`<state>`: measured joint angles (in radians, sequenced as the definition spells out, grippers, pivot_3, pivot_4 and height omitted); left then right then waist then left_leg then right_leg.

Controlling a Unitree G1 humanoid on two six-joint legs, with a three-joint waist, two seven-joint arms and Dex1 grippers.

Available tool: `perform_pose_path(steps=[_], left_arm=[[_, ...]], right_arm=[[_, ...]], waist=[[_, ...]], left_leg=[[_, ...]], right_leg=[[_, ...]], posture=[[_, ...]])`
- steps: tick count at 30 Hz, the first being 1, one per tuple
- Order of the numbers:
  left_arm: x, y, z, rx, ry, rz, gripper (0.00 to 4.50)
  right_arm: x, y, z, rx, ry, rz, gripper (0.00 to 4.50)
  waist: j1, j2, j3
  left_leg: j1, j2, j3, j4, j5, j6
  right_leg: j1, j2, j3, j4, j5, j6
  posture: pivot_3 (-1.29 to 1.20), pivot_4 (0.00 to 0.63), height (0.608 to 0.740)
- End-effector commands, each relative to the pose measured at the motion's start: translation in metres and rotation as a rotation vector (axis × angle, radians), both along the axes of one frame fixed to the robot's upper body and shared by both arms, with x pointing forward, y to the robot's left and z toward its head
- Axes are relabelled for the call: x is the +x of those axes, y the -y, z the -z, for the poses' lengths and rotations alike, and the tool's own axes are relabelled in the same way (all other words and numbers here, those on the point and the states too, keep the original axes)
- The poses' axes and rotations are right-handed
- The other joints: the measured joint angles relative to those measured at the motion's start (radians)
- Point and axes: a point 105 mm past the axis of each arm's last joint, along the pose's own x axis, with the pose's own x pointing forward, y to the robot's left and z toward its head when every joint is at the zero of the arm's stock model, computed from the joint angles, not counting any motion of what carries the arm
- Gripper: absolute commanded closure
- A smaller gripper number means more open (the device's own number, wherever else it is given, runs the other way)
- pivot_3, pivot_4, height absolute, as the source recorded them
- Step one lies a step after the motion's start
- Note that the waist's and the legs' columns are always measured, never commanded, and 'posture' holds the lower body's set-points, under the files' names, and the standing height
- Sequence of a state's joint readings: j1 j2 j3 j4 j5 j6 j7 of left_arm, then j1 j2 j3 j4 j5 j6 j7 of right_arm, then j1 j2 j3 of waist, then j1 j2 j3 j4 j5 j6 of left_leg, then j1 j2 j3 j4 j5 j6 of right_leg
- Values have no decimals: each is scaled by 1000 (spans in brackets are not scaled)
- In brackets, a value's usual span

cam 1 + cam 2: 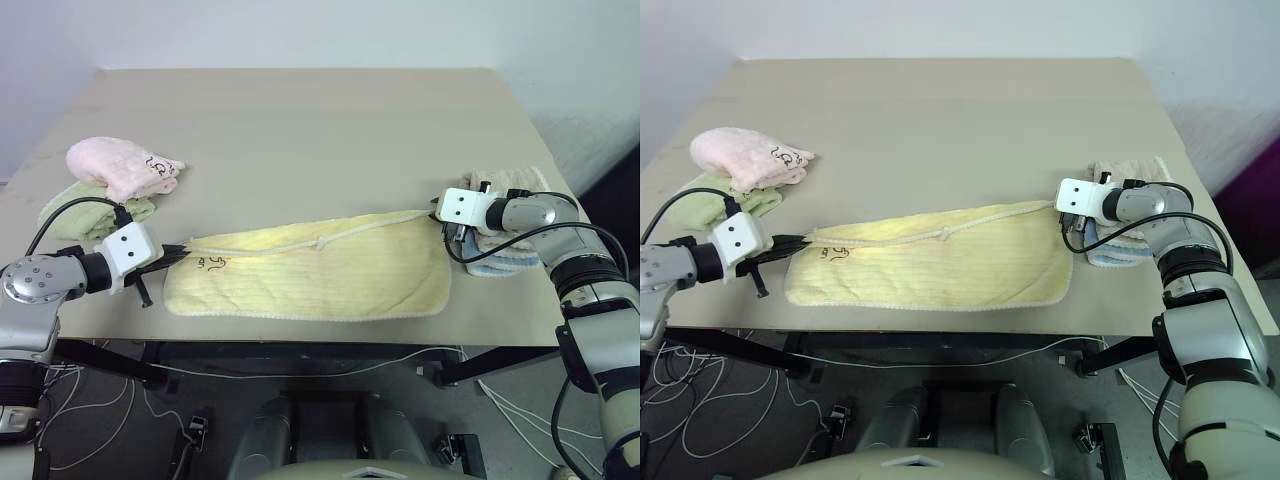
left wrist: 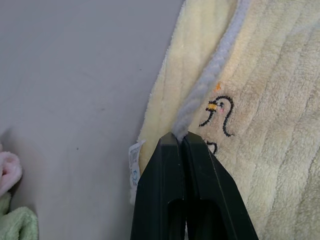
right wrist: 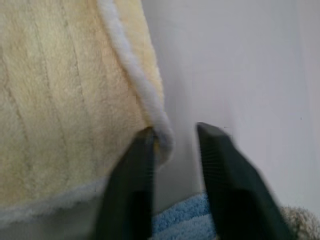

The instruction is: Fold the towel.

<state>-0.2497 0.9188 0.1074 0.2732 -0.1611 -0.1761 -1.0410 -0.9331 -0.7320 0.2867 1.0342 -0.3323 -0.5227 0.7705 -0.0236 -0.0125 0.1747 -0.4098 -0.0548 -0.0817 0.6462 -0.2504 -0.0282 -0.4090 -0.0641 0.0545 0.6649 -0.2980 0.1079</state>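
On the table (image 1: 300, 110) lies the towel (image 1: 320, 275); left hand (image 2: 181, 136) pinches its cord edge, right hand (image 3: 175, 137) stands parted around a corner, its grip unclear.

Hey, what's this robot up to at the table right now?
It is folding a pale yellow terry-cloth towel spread on the grey table. The left claw is shut on the towel's whitish corded edge at one end. At the other end, the right claw has its fingers apart around the far corner, not yet clamped.
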Motion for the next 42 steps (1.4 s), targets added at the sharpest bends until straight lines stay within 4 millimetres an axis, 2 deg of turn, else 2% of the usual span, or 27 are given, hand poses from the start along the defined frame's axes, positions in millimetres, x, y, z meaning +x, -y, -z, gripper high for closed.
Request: perform_pose_path(steps=[1, 8, 11, 14, 18, 20, 25, 28, 31, 33, 35, 39, 42], left_arm=[[3, 1, -7, 3, 33, 5, 4500], [5, -2, -6, 1, 34, -5, 4500], [10, -5, -20, -113, 64, -47, 4500], [25, -16, -48, -267, 139, -137, 4500], [42, -28, -75, -325, 230, -223, 4500], [55, -34, -97, -383, 291, -262, 4500], [79, -36, -142, -471, 385, -292, 4500], [84, -38, -163, -461, 433, -292, 4500], [83, -42, -176, -459, 463, -289, 4500], [79, -47, -175, -461, 460, -284, 4500], [72, -50, -164, -444, 418, -247, 4500], [42, -51, -122, -374, 246, -137, 4500], [20, -53, -93, -338, 123, -115, 4500]], right_arm=[[0, -7, -16, 65, 44, -36, 4464], [-4, -5, -20, 91, 43, -43, 4464], [-4, -4, -32, 113, 74, -48, 4464], [-2, -2, -61, 170, 134, -41, 4464], [1, 0, -98, 236, 208, -29, 4464], [2, 0, -121, 305, 244, -23, 4464], [8, 6, -169, 396, 348, 26, 4464], [6, 12, -196, 462, 397, 45, 4464], [-2, 18, -209, 508, 401, 29, 4464], [-8, 20, -205, 515, 371, -2, 4464], [-17, 18, -188, 510, 289, -57, 4464], [-50, 6, -130, 483, 52, -161, 4464], [-79, -4, -97, 501, -113, -199, 4464]], waist=[[0, 0, 0], [0, 0, 0], [0, 0, 0], [3, 0, 0], [3, 0, 0], [3, 0, 0], [2, 0, 0], [2, 0, 0], [2, 0, 0], [1, 0, 0], [-1, 0, 0], [-16, 0, 0], [-19, 1, 0]], left_leg=[[0, 0, 0, 0, 0, 0], [0, 0, 0, 0, 0, 0], [0, 0, 0, 0, 0, 0], [0, 0, 0, 1, 0, 0], [0, 0, 0, 1, 0, 0], [0, 0, 0, 1, 0, 0], [0, -1, 0, 1, 0, 0], [0, -1, 0, 1, 0, 0], [-1, -1, 0, 1, 0, 0], [-1, -1, 0, 1, 0, 0], [-1, -1, 0, 1, 0, 0], [-1, 0, 0, 0, 0, 0], [-2, 0, 0, 2, 0, 0]], right_leg=[[0, 0, 0, 0, 0, 0], [0, 0, 0, 0, 0, 0], [0, 0, 0, 0, 0, 0], [0, 0, 0, 0, 0, 0], [0, 0, 0, 0, 0, 0], [0, 0, 0, 1, 0, 0], [0, 0, -1, 1, 0, 0], [0, 0, -1, 0, 0, 0], [0, 1, -1, 0, 0, 0], [0, 0, -1, 0, 0, 0], [-1, 1, 0, 0, 0, 0], [0, 0, 0, 1, 0, 0], [-2, 0, 0, 1, 0, 0]], posture=[[0, 150, 740], [0, 150, 740], [0, 150, 740], [0, 150, 740], [0, 150, 740], [0, 150, 740], [0, 150, 740], [0, 150, 740], [0, 150, 740], [0, 150, 740], [0, 150, 740], [0, 150, 740], [0, 150, 740]])
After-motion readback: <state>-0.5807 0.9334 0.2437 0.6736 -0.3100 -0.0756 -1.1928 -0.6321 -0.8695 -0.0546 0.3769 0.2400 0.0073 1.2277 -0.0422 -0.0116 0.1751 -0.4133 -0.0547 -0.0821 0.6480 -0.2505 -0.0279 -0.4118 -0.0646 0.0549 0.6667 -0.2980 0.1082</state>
